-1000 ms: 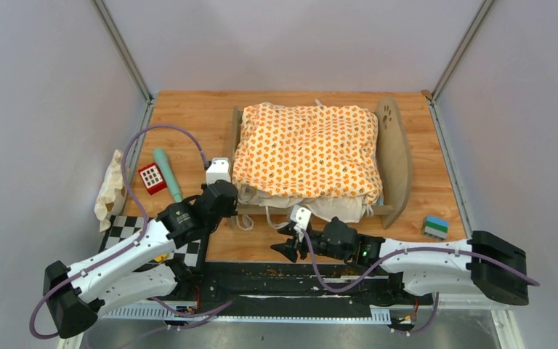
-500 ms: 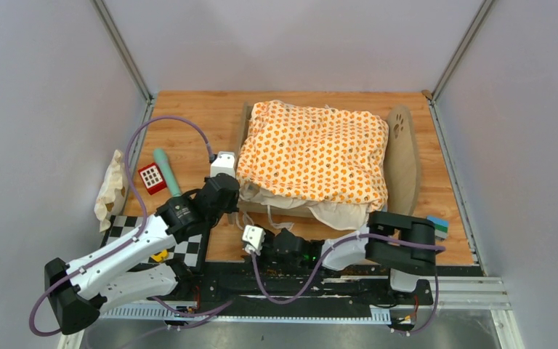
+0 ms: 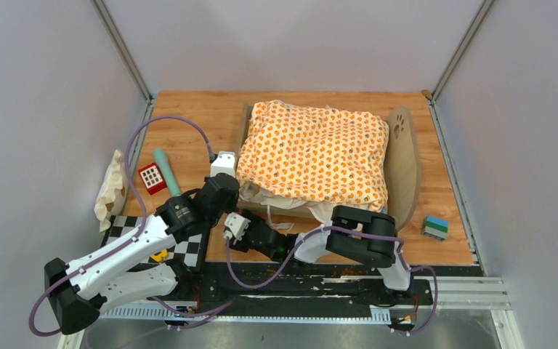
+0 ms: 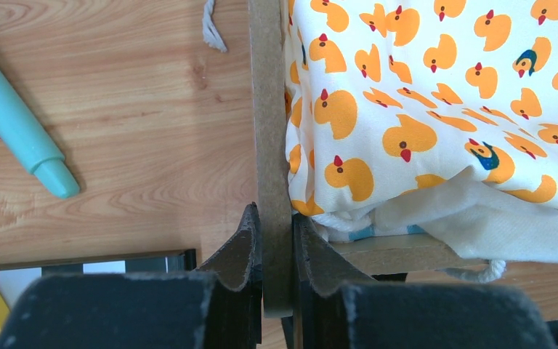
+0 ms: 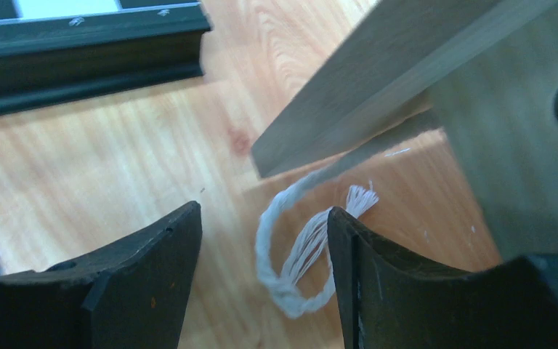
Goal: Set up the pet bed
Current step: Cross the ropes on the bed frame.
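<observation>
Pet bed [image 3: 399,156] runs left-right; left jaws pinch its left end, right jaws parted.

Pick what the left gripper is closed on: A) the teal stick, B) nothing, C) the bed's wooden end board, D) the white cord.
C: in the left wrist view the left gripper pinches the thin wooden end board of the pet bed from both sides, while the teal stick lies apart on the table.
</observation>
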`<state>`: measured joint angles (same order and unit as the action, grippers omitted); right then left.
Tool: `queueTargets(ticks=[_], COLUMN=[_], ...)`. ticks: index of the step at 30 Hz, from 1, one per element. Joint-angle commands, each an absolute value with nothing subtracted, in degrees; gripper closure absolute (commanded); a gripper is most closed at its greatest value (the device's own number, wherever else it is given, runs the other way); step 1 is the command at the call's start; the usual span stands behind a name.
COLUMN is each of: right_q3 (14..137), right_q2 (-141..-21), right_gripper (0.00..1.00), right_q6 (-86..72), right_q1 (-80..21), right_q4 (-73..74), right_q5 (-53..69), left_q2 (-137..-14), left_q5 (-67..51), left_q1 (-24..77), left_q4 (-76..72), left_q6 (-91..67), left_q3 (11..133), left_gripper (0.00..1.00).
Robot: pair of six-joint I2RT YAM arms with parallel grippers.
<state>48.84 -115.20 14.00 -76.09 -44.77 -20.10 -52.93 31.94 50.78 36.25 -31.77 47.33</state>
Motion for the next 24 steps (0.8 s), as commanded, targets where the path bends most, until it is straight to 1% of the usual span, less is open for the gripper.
queueTargets(ticks=[1, 3, 4, 5, 8, 11, 12, 16, 19, 20, 22, 24], right_q3=[52.7, 53.05, 53.04, 52.87, 51.82, 50.18, 49.66, 46.22, 43.0, 42.17, 40.67, 39.54], right_q2=[-118.02, -119.03, -119.4, -119.85, -120.22, -119.94, -119.66, -116.26, -113.12, -111.97, -109.86, -108.04], right_gripper=[0.36, 0.39, 0.42, 0.48, 0.72, 0.91, 0.94, 0.99, 1.0, 1.0, 1.0, 1.0], right_q6=[9.89, 8.26, 7.44, 6.66, 5.41, 3.54, 2.76, 0.38, -2.0, -2.24, -2.99, -4.34], right_q1=[-73.74, -73.16, -73.0, -72.83, -72.66, -72.61, -72.61, -72.93, -73.37, -73.67, -73.99, -74.29], right_q4=[-39.22, -37.68, -37.13, -37.01, -37.0, -37.27, -37.31, -36.8, -36.38, -36.29, -36.38, -36.53], right_q5=[-19.25, -17.76, -17.37, -16.91, -15.83, -14.9, -14.66, -12.8, -10.63, -9.49, -7.57, -5.42], left_q2=[-51.91, -52.1, -52.26, -52.37, -52.49, -52.17, -52.06, -51.48, -51.44, -51.42, -51.19, -50.77], left_q5=[29.67, 29.66, 29.68, 29.69, 29.5, 29.26, 29.1, 28.28, 27.79, 27.59, 27.14, 26.83], left_q1=[51.94, 51.94, 51.94, 51.94, 51.86, 51.7, 51.55, 51.28, 51.24, 51.2, 51.24, 51.24], left_q4=[31.41, 31.22, 31.08, 30.99, 30.35, 29.18, 28.62, 26.46, 25.65, 25.44, 24.89, 24.24], left_q6=[-27.04, -26.96, -26.97, -26.94, -27.15, -27.76, -27.92, -28.47, -28.71, -28.69, -28.82, -29.32], left_q3=[51.77, 51.77, 51.77, 51.69, 50.91, 49.18, 48.49, 45.88, 44.48, 44.06, 43.07, 41.93], left_gripper=[1.0, 1.0, 1.0, 1.0, 1.0, 1.0, 1.0, 1.0, 1.0, 0.99, 0.95, 0.93])
